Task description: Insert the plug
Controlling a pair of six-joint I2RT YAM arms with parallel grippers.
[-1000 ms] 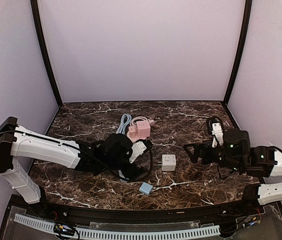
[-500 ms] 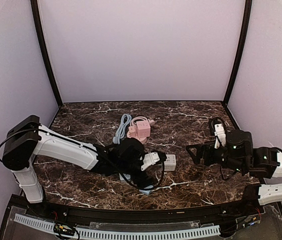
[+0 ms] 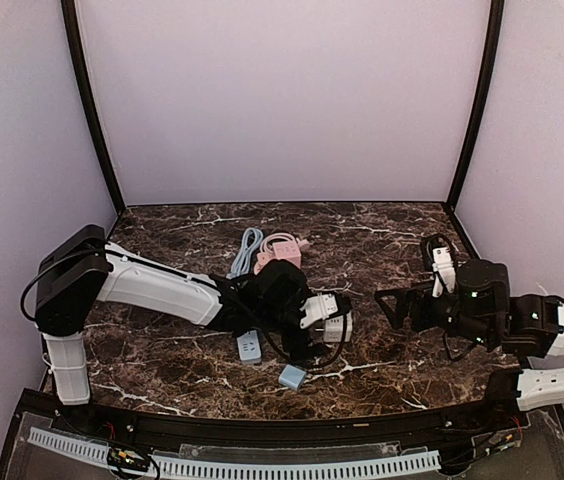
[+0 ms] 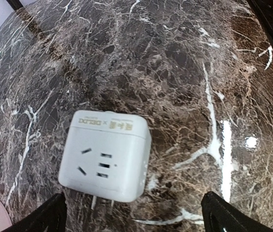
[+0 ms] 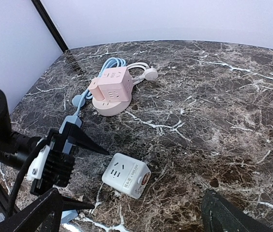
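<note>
White cube plug adapter point(image 3: 337, 325) point(image 4: 105, 154) point(image 5: 126, 175): lying on the dark marble tabletop point(image 3: 392, 240), a little right of centre and rather low in the top view. In the left wrist frame, placed left of centre, one face with socket holes turned up, a printed label along the upper edge, thin metal prongs point(image 4: 94, 201) pointing to the bottom edge. Not lifted, not touched by anything.

Left jaws: wide open, one black tip in each lower corner of the left wrist frame, with the adapter between them but apart from both. In the top view, just left of the adapter, at the end of the white left arm point(image 3: 162, 290) reaching in from the left edge.

Right jaws: also wide open and holding nothing, tips in the two lower corners of the right wrist frame. In the top view, right of the adapter and well apart from it, on the right arm point(image 3: 482, 310) coming in from the right edge.

Higher up, near the centre of the top view: pink cube power strip point(image 3: 284, 260) point(image 5: 110, 89) on a round pink base, with a white cable point(image 3: 280, 238) and a light blue cable point(image 3: 247, 248) point(image 5: 105, 64) coiled beside and behind it. Apart from the white adapter.

Below the left arm in the top view: light blue flat power strip and, closer to the bottom edge, small light blue block point(image 3: 291, 376), both resting on the tabletop, near the adapter but not touching it.
</note>
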